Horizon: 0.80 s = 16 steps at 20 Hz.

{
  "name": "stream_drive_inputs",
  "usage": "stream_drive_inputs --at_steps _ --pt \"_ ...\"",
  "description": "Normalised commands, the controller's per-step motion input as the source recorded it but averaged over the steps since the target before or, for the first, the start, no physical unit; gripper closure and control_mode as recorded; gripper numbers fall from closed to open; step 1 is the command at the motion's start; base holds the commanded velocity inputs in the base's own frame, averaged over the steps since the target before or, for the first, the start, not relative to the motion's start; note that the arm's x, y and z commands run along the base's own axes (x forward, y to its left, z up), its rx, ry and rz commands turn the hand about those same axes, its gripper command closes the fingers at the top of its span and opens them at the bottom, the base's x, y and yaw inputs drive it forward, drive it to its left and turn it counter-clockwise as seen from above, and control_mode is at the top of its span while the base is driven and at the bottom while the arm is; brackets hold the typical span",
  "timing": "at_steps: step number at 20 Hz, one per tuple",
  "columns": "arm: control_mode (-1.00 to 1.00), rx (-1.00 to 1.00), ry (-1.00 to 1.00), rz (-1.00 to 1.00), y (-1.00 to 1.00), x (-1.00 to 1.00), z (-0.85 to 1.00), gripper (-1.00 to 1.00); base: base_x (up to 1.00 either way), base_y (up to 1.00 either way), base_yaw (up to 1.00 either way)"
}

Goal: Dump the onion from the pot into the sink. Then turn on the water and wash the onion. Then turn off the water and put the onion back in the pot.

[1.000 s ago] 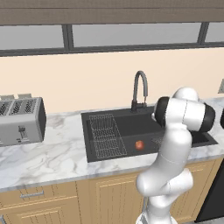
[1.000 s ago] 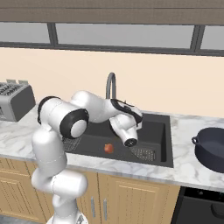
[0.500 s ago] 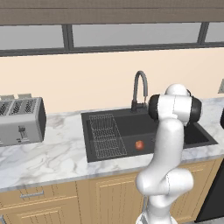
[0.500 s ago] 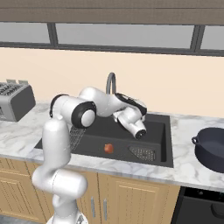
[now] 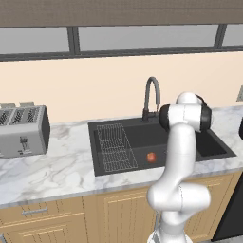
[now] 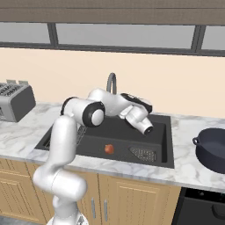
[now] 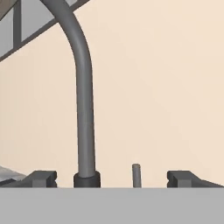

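Note:
The onion [image 5: 151, 157] [image 6: 109, 149], a small orange-red ball, lies on the floor of the dark sink [image 5: 209, 147] [image 6: 160, 132], near its front. In the hand view my gripper [image 7: 112, 178] is open, with nothing between its fingertips [image 7: 41, 177]. It faces the base of the curved faucet [image 7: 83, 109] [image 5: 152, 92] [image 6: 112, 83] and a small upright lever [image 7: 136, 174] beside it. My wrist [image 6: 143, 121] hangs over the back of the basin. The dark pot [image 6: 213, 149] stands on the counter right of the sink. No water is in view.
A wire rack [image 5: 114, 147] fills the sink's left part and a drain strainer [image 6: 143, 154] sits at its front right. A toaster [image 5: 21, 130] [image 6: 15, 101] stands on the marble counter far left. The wall and window are close behind the faucet.
The arm has swung up and back from low over the basin toward the faucet. The onion has stayed put and the gripper has stayed open.

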Motion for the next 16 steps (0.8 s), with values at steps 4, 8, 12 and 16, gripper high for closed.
stream_drive_inputs --at_steps 4,8,12,16 --pt "-1.00 0.00 0.00 0.10 0.02 0.25 -0.05 -1.00 0.00 0.00 0.00" --pt "-1.00 0.00 0.00 0.01 0.11 0.05 0.00 -1.00 0.00 0.00 0.00" --pt "-1.00 0.00 0.00 0.00 0.20 0.00 0.00 -1.00 0.00 0.00 0.00" --pt "-1.00 0.00 0.00 -0.02 0.22 0.00 0.00 -1.00 0.00 0.00 0.00"
